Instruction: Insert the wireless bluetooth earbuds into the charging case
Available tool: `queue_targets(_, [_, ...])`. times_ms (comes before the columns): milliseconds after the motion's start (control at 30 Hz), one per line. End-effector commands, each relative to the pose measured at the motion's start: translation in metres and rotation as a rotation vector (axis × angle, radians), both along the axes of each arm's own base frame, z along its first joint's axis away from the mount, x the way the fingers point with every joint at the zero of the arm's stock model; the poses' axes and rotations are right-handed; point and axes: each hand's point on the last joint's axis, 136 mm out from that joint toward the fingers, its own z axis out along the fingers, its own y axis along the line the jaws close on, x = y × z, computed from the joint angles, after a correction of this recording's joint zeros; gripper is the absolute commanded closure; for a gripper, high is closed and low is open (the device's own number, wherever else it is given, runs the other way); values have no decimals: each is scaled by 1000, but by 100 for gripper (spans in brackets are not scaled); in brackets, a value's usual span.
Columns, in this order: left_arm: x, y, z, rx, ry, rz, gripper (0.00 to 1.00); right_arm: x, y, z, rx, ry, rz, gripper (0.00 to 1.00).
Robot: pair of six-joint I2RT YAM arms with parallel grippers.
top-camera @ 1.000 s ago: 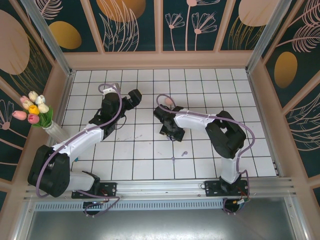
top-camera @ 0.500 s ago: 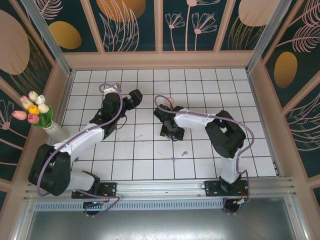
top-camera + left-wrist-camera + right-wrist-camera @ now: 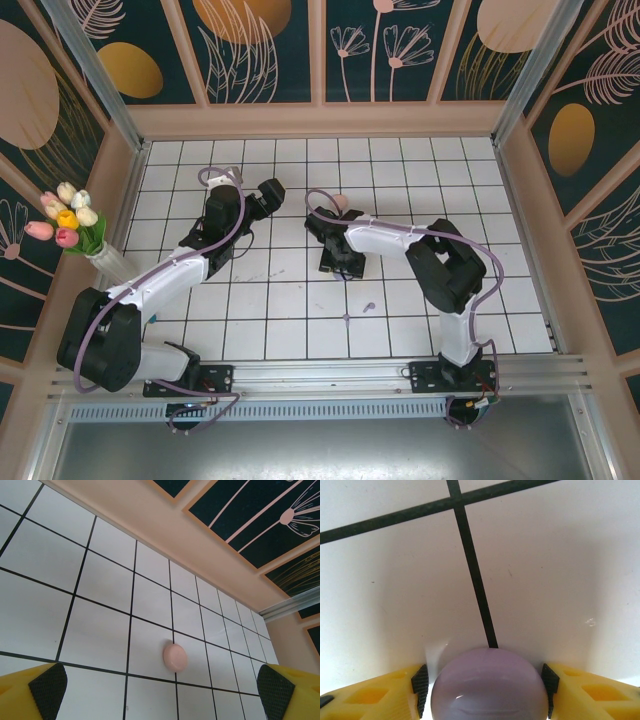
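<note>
**Slip risk at the right jaws**

Right jaws flank the purple case (image 3: 487,685); I cannot tell if they clench it. Its rounded sides could squirt free. Left jaws hang released, pink case (image 3: 174,657) ahead. Purple earbuds (image 3: 368,304) lie loose, apart from the right jaws, easily knocked.

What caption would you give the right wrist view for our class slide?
Right hand straddling a rounded purple charging case on white gridded tiles.

Tulips (image 3: 67,215) in a vase (image 3: 108,263) beside tiled table (image 3: 300,335)
</note>
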Motion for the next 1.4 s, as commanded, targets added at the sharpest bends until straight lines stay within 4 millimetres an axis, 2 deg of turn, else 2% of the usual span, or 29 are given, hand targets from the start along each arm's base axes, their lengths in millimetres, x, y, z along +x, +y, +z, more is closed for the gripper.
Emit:
queue_targets(0, [3, 0, -3, -13, -4, -1, 1, 1, -2, -6, -23, 20, 1, 38])
queue_targets(233, [2, 0, -5, -9, 5, 0, 1, -1, -5, -9, -36, 27, 15, 49])
queue_targets(367, [4, 9, -8, 6, 35, 53, 1, -1, -4, -9, -28, 25, 20, 53])
queue_targets(600, [1, 18, -8, 32, 36, 88, 1, -3, 2, -8, -18, 22, 60, 44])
queue_targets(733, [0, 20, -7, 40, 28, 92, 1, -8, 3, -10, -25, 29, 88, 42])
queue_targets(1033, [2, 25, -6, 46, 28, 125, 1, -15, 5, -13, -35, 36, 111, 42])
queue_targets(1133, [-1, 27, 0, 25, -16, 129, 1, -15, 6, -13, -33, 35, 112, 43])
queue_targets(1367, [-3, 31, 1, 33, -26, 141, 1, -14, 9, -15, -20, 30, 109, 49])
